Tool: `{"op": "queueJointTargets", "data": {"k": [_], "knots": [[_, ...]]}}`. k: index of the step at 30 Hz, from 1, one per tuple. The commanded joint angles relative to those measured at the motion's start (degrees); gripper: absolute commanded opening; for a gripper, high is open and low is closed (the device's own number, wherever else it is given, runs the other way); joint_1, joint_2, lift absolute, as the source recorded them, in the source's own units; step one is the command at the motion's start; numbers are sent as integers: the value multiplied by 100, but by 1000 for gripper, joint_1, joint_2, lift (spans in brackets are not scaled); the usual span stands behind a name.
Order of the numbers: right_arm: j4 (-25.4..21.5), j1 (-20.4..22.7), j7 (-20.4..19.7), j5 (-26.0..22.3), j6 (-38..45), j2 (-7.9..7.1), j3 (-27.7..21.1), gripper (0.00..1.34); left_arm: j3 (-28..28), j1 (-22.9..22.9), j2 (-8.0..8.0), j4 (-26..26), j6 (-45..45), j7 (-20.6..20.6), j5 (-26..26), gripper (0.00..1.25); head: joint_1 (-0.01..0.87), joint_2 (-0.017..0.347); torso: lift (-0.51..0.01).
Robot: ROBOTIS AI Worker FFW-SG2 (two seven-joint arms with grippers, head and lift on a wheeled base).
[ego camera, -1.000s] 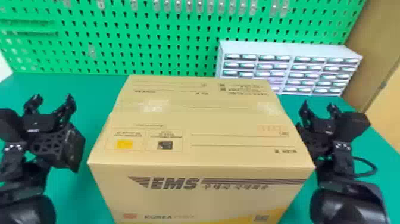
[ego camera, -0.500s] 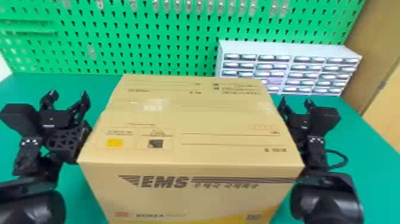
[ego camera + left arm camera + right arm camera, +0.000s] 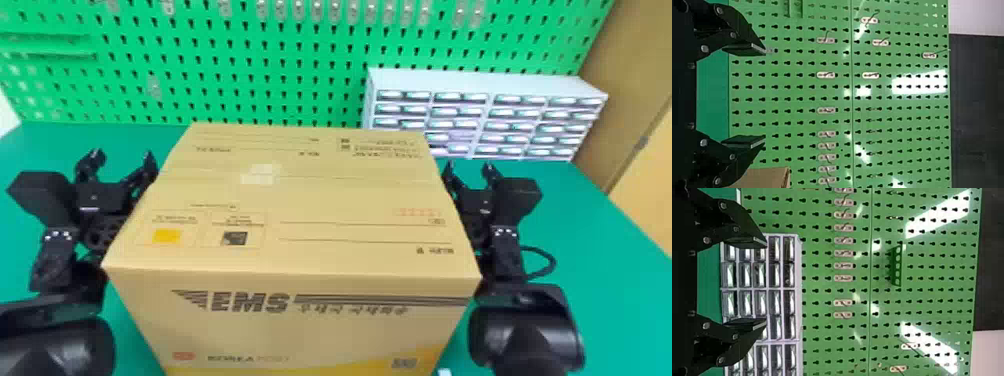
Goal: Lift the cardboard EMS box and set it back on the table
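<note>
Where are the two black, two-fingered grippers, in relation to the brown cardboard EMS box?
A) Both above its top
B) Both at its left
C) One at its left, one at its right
C: the left gripper is beside the box on its left, the right gripper on its right.

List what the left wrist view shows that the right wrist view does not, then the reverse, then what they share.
Left wrist view's own: a corner of the brown cardboard box and the open black left claw.

Right wrist view's own: the pale grey cabinet with small clear-fronted drawers, the green bracket with a row of round holes and the open black right claw.

Both: the green perforated pegboard, pale oval hook plates and the green tabletop.
</note>
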Motion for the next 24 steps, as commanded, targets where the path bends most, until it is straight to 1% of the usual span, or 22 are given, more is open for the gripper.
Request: {"op": "queueJointTargets", "data": {"k": [1,24], "knots": [[11,-31,-9,-6,-24,6,15,784,-54,17,-1,0,10,0,10,789,678,-14,-95],[108,-119,-53,-33,-50,6,200,781,-353,8,-1,0,10,8,45,789,678,-14,-95]]}}
